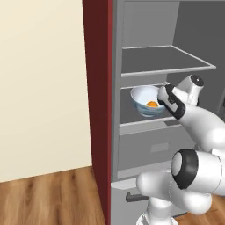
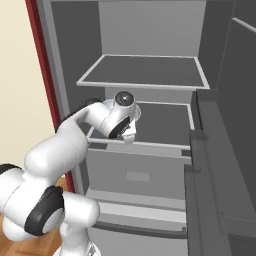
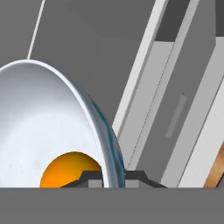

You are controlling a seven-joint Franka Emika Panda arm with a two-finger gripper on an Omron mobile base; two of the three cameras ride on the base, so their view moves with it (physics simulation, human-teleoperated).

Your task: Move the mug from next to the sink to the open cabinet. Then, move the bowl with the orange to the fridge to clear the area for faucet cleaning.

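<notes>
1. The jaws are clamped on the rim of the bowl point(image 1: 145, 103), one tip inside the wall and one outside, as the hand view shows with the two dark tips straddling the rim at its bottom edge. The gripper point(image 1: 163, 104) meets the bowl on its right side in the left base view.
2. That rim pinch explains the bowl's pose: it hangs from one edge, apparently tilted a little, its mouth still up enough to keep its load.
3. Inside the bowl lies the orange point(image 1: 152, 104), settled low against the wall nearest the jaws; in the hand view the orange point(image 3: 72, 169) sits just beside the inner tip.
4. The bowl is inside the open fridge point(image 1: 149, 26), over the left part of the middle shelf point(image 1: 145, 125). Whether its base touches the shelf I cannot tell.
5. The upper shelf point(image 2: 142, 70) carries nothing that I can see.
6. The fridge's own left outer side is dark red, with wooden floor point(image 1: 48, 197) in front.
7. Judging by this, the placement is near its end; lowering and releasing seem to remain.
</notes>
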